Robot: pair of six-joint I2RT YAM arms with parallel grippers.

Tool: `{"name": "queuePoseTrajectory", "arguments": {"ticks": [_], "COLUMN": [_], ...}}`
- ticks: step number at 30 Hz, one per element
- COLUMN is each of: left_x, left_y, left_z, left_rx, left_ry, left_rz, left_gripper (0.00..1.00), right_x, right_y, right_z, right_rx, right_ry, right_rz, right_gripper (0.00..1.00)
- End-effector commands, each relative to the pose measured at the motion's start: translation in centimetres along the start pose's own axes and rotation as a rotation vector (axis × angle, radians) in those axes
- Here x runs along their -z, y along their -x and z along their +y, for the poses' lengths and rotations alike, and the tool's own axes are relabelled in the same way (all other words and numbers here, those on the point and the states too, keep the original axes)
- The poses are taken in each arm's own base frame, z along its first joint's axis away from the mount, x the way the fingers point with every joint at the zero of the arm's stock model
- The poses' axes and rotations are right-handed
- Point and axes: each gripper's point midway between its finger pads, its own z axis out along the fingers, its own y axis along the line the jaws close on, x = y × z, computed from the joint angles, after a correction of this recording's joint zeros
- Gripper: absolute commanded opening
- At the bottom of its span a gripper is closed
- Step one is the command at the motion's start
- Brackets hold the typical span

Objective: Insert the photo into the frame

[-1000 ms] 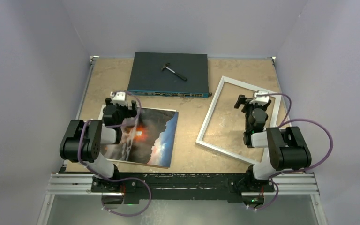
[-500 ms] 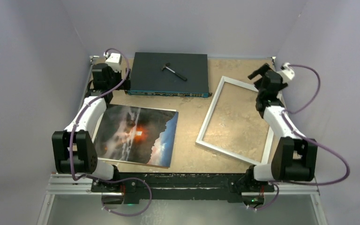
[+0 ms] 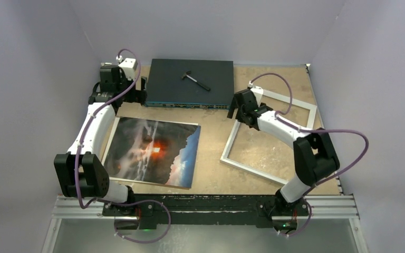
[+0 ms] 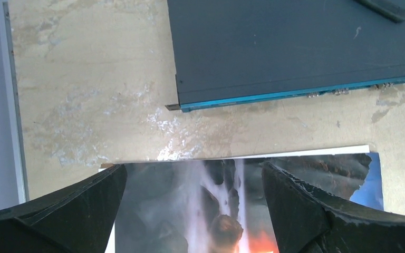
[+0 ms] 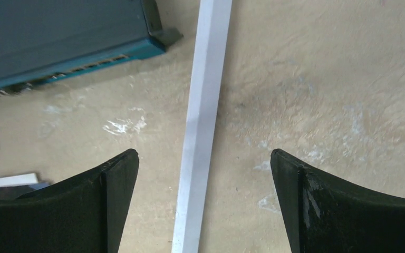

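The photo (image 3: 153, 153), a dark cloudy print with an orange glow, lies flat on the table at the left. Its far edge (image 4: 200, 211) shows between my left fingers. My left gripper (image 3: 115, 96) (image 4: 193, 166) hangs open over the photo's far left corner, holding nothing. The frame (image 3: 261, 172), thin and white, lies tilted on the right half of the table. My right gripper (image 3: 241, 107) (image 5: 203, 154) stands open above the frame's left rail (image 5: 205, 89), which runs between the fingers untouched.
A dark flat switch box (image 3: 190, 81) (image 4: 295, 47) (image 5: 58, 37) lies at the back centre with a small hammer (image 3: 196, 80) on top. The table's metal edge strip (image 4: 10, 105) and the enclosure walls close in on the left, right and back.
Both arms have stretched out from a folded pose. The left gripper rose by the photo's corner. The right gripper swung from the far right to the frame's left rail.
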Motion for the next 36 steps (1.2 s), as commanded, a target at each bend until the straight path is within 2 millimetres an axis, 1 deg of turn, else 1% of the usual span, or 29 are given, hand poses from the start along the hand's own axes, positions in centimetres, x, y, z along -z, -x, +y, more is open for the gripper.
{"name": "queuePoseTrajectory", "arguments": {"ticks": [1,5,8,10,14,21,23,25,28,30,32,34,36], "left_x": [1.6,1.6,1.7,1.8,1.8,2.0,2.0,2.1,2.2,2.2,2.2,2.2,2.1], "left_y": [-0.1,-1.3,-1.9,-2.3,-2.9,-3.2,-3.3,-3.4,-3.4,-3.3,-3.2,-3.3,-3.5], "left_z": [-0.6,-0.6,-0.5,-0.4,-0.3,-0.2,-0.2,-0.3,-0.3,-0.3,-0.4,-0.7,-1.2], "left_rx": [0.016,0.014,0.010,0.002,-0.013,-0.036,-0.041,-0.046,-0.051,-0.052,-0.054,-0.059,-0.063], "left_ry": [-0.027,-0.032,-0.024,-0.018,-0.015,-0.014,-0.017,-0.022,-0.022,-0.024,-0.033,-0.051,-0.077], "left_rz": [0.013,0.057,0.069,0.073,0.089,0.102,0.107,0.108,0.108,0.108,0.106,0.108,0.111], "left_gripper": [0.98,0.96,0.96,0.96,0.95,0.95,0.94,0.94,0.94,0.94,0.94,0.92,0.91], "right_x": [-0.1,-1.0,-1.6,-2.1,-2.9,-4.1,-4.3,-4.6,-4.6,-4.4,-3.9,-3.2,-2.1], "right_y": [-2.0,-4.0,-5.1,-5.7,-6.4,-7.6,-7.8,-7.9,-7.9,-7.7,-7.4,-6.7,-5.2], "right_z": [-0.7,-0.1,0.4,0.7,0.6,0.0,-0.1,-0.1,-0.1,-0.2,-0.3,-0.2,-0.1], "right_rx": [0.010,0.031,0.027,0.017,0.008,0.005,-0.002,-0.007,-0.020,-0.034,-0.051,-0.068,-0.083], "right_ry": [-0.149,-0.159,-0.156,-0.151,-0.166,-0.189,-0.193,-0.192,-0.192,-0.193,-0.194,-0.189,-0.184], "right_rz": [0.041,0.070,0.087,0.100,0.106,0.105,0.102,0.097,0.090,0.083,0.074,0.060,0.023], "right_gripper": [0.95,0.88,0.84,0.80,0.71,0.66,0.63,0.58,0.47,0.38,0.26,0.14,0.04]}}
